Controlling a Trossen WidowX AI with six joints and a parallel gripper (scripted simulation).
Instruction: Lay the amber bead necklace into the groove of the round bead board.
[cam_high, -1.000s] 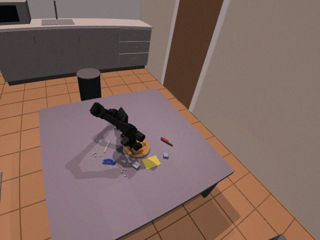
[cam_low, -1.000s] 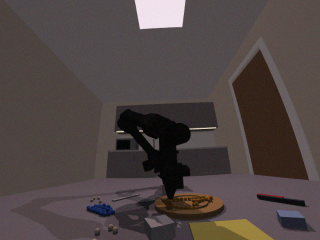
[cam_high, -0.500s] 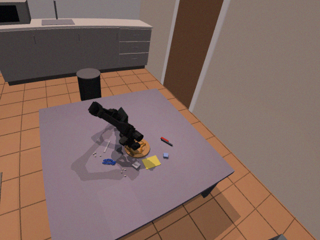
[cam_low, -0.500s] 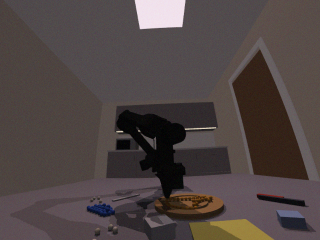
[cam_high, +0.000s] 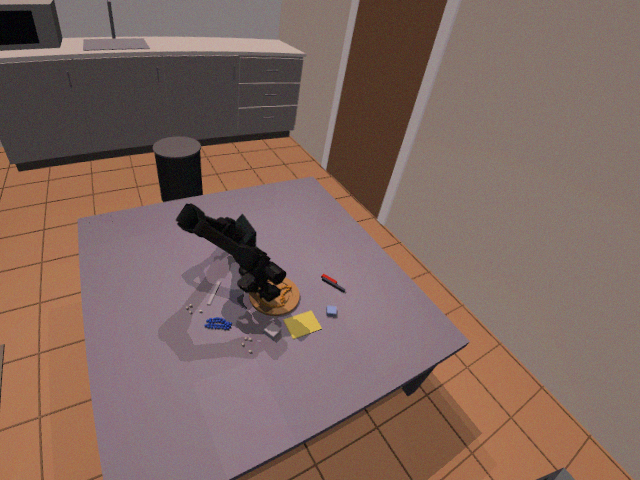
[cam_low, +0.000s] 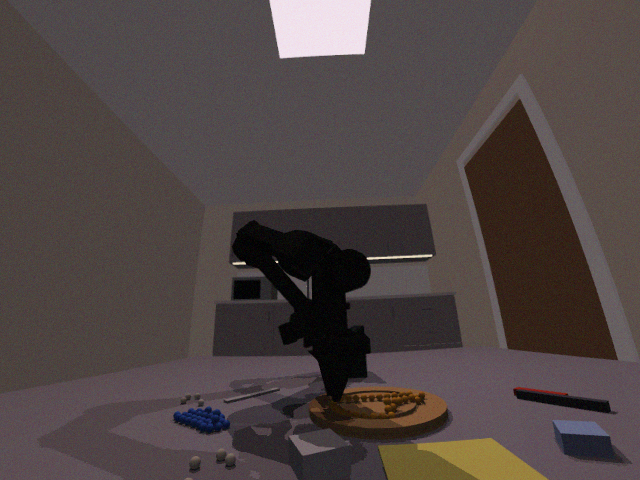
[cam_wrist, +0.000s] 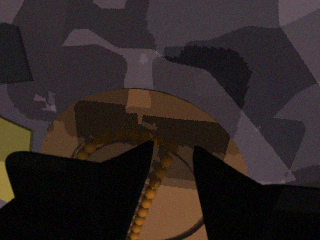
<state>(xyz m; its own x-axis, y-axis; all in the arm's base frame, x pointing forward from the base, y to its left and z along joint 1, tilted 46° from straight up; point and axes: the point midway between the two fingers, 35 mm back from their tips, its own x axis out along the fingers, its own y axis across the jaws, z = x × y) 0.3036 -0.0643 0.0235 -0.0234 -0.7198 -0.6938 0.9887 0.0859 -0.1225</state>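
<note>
Standing partly open with nothing gripped, the tool (cam_high: 270, 296) (cam_low: 336, 398) (cam_wrist: 173, 149) straddles a strand of the amber bead necklace (cam_high: 285, 298) (cam_low: 390, 400) (cam_wrist: 147, 202) on the round bead board (cam_high: 295, 301) (cam_low: 377, 429) (cam_wrist: 175, 205). In the exterior view, a sideways brush at the board's nine o'clock could drag beads inward; lifting with a bead snagged could unseat them, and the strand crossing towards three o'clock may pull its neighbours off the groove. From above, the blue beads (cam_high: 218, 323) (cam_low: 201, 419) at eight o'clock leave moderate room, the grey block (cam_high: 272, 331) (cam_low: 320, 452) (cam_wrist: 14, 55) crowds six, the yellow sheet (cam_high: 302, 324) (cam_low: 460, 459) sits near the rim at five, and the tabletop (cam_high: 361, 330) (cam_low: 124, 382) edges look well apart
</note>
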